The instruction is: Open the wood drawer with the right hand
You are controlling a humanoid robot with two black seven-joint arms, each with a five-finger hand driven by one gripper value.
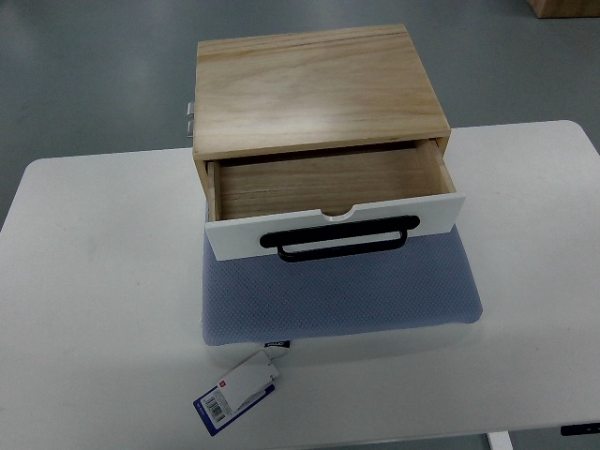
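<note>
White table (94, 309) across nearly the whole view, cut off at the left, right and near edges, with only the rounded far corners fully shown. Grey floor (84, 75) beyond the far edge, with a sliver of something tan clipped at the picture's top right corner, too little to identify. Wooden drawer box (314, 89) at the middle of the table's far edge, back part overhanging that edge, pale plank top with visible grain. Blue-grey mesh pad (337, 295) under the box, reaching toward the table's near edge, far portion hidden beneath the box. Drawer (328, 183) pulled out toward the near edge, bare wood floor in view and nothing lying in it, rear of the cavity lost under the box top. White drawer front (234, 239) with a shallow notch at its upper rim. Black bar handle (339, 236) mounted across the front. Paper tag (239, 392) on the table at the pad's near left corner, white and blue with a barcode, print too small to read. Small metal fitting (189, 120) at the box's left side, mostly hidden, kind unclear. No arm or hand anywhere in view, so finger state impossible to tell.
</note>
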